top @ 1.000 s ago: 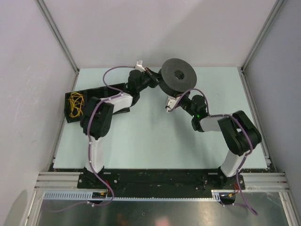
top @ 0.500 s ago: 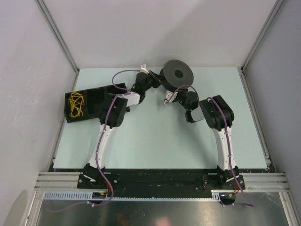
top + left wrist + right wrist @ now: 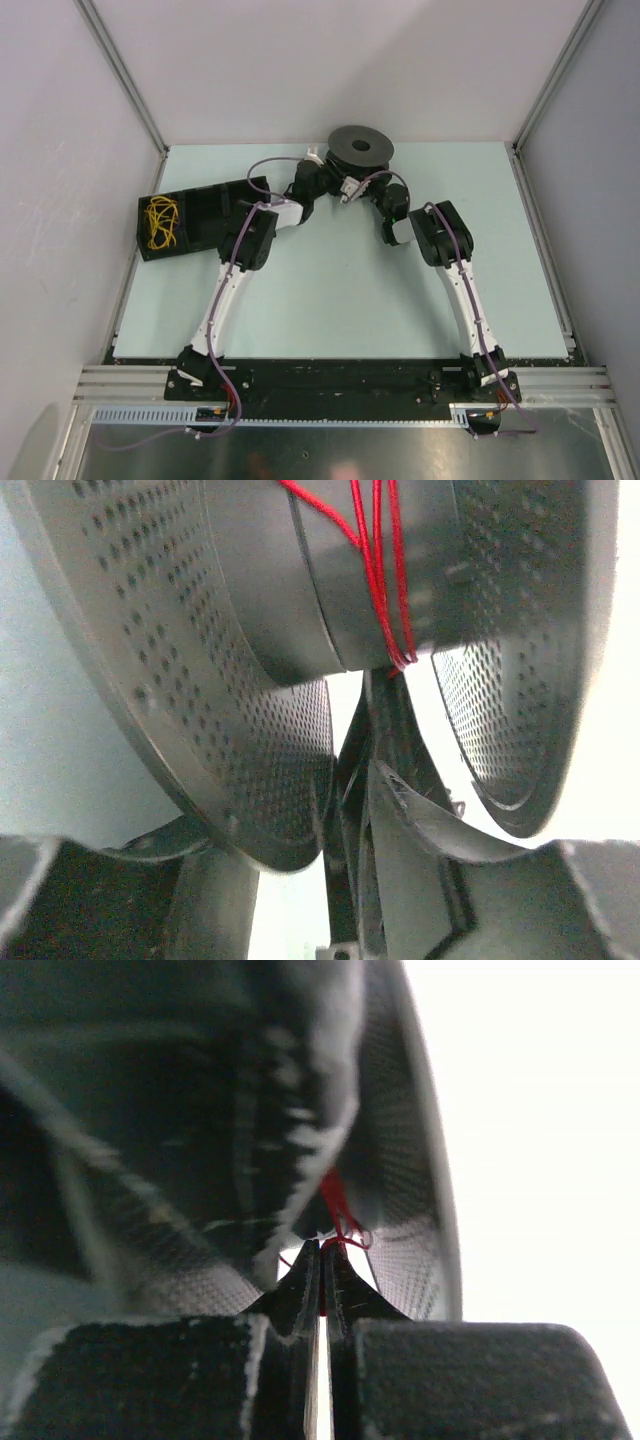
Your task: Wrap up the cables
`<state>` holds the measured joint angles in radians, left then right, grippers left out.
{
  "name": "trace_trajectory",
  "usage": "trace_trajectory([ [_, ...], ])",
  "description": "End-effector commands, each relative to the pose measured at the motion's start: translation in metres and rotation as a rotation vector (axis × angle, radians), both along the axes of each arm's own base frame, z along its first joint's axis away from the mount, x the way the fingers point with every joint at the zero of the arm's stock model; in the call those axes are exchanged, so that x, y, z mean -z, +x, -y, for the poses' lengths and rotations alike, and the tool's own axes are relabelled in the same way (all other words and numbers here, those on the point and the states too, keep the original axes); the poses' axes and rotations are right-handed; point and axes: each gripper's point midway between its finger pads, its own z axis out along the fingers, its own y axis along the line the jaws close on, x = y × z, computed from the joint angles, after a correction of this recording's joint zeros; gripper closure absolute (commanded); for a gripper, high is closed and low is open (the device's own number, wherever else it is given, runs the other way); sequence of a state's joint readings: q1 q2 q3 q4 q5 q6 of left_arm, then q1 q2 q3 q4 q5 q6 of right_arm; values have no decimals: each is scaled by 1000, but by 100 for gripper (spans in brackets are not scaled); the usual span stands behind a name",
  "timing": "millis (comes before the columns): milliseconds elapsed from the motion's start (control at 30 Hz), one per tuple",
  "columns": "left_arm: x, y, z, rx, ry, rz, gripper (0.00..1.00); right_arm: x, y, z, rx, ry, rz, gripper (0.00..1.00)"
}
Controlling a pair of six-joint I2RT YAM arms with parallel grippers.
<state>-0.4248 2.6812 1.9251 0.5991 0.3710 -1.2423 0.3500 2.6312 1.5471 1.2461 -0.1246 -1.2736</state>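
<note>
You have no readable text, label, brand, number or sign in any view: nothing on the dark grey perforated round spool (image 3: 200,660), the thin dark-red wire (image 3: 398,655) wound on it, the black plastic tray (image 3: 203,212) or the pale green tabletop (image 3: 330,300).
</note>
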Motion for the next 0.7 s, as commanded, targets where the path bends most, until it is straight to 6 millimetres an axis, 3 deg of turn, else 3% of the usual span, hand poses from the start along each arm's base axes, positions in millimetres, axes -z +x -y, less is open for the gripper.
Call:
trace_trajectory([
  [0, -53, -15, 4, 53, -44, 61, 49, -16, 12, -8, -22, -9, 85, 100],
  [200, -61, -26, -16, 7, -20, 34, 41, -1, 14, -8, -47, -35, 75, 100],
  [500, -71, -42, -40, -65, 49, 45, 28, 12, -1, -3, -63, -55, 68, 100],
  [667, -55, -48, -54, -123, 118, -10, 26, 23, -14, 3, -72, -72, 50, 100],
])
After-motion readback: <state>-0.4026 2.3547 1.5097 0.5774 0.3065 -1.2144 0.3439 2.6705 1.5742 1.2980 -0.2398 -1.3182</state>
